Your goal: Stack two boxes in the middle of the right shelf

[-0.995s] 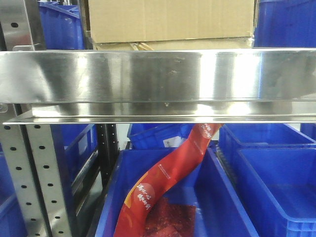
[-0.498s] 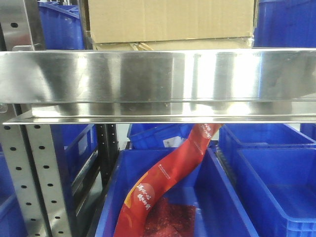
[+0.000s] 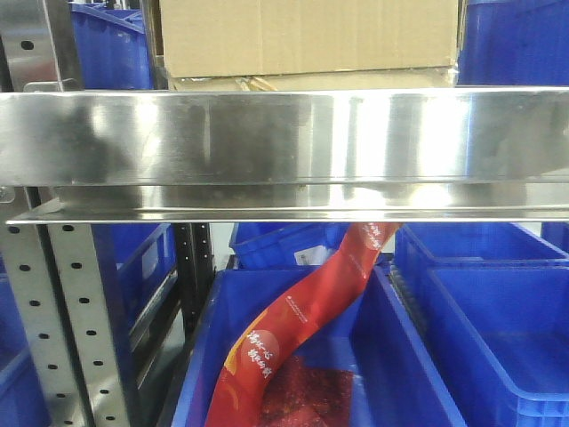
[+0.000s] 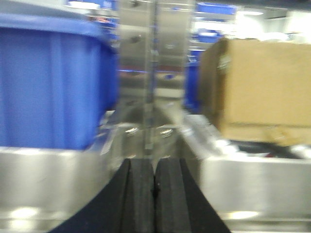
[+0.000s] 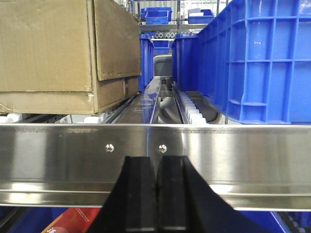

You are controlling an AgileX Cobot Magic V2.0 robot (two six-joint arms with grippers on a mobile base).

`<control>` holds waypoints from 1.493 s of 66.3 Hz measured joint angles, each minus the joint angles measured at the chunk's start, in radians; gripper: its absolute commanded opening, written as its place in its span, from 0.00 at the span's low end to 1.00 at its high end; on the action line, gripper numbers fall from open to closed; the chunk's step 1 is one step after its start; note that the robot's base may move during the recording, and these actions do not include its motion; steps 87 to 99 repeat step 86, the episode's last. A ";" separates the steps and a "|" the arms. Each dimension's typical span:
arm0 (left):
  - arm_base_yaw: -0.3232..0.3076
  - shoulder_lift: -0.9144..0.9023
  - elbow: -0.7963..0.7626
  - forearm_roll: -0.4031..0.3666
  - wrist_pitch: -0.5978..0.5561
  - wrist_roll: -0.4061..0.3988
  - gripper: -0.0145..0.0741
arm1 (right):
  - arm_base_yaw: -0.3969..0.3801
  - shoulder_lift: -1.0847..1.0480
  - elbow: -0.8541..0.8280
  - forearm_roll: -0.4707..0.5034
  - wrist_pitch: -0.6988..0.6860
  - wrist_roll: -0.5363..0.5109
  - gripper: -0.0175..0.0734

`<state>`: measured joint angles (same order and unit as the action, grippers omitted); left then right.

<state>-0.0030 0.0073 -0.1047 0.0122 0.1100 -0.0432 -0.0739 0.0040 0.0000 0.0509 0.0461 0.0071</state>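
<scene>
Cardboard: brown box [image 3: 307,37] sits on shelf [image 3: 284,142], a 2nd box [image 3: 311,82] under it showing as a thin strip above the front rail; stack looks in place, judged from front view.
Steel: shelf rail mirror-bright, perforated upright [image 3: 76,329] at left, below rail.
L gripper [image 4: 154,182]: pads pressed together, holding nothing; sits low at rail, facing the gap btwn blue bin [image 4: 51,80] and box [image 4: 257,90]. Box lies fwd and to its right. View blurred.
R gripper [image 5: 158,187]: pads pressed together, empty; just in front of rail [image 5: 155,162]. Box [image 5: 63,53] lies fwd, above and to its left; blue bin [image 5: 257,58] to its right.
Key relation: boxes lie btwn the two grippers, long axis across the shelf, parallel to rail. Nearer arm: cannot tell.
Below shelf: blue bins, red packet [image 3: 302,329] draped in one.
</scene>
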 measured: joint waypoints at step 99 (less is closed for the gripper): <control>-0.037 -0.002 0.106 -0.012 -0.138 0.014 0.04 | 0.000 0.000 0.000 0.000 0.000 0.000 0.01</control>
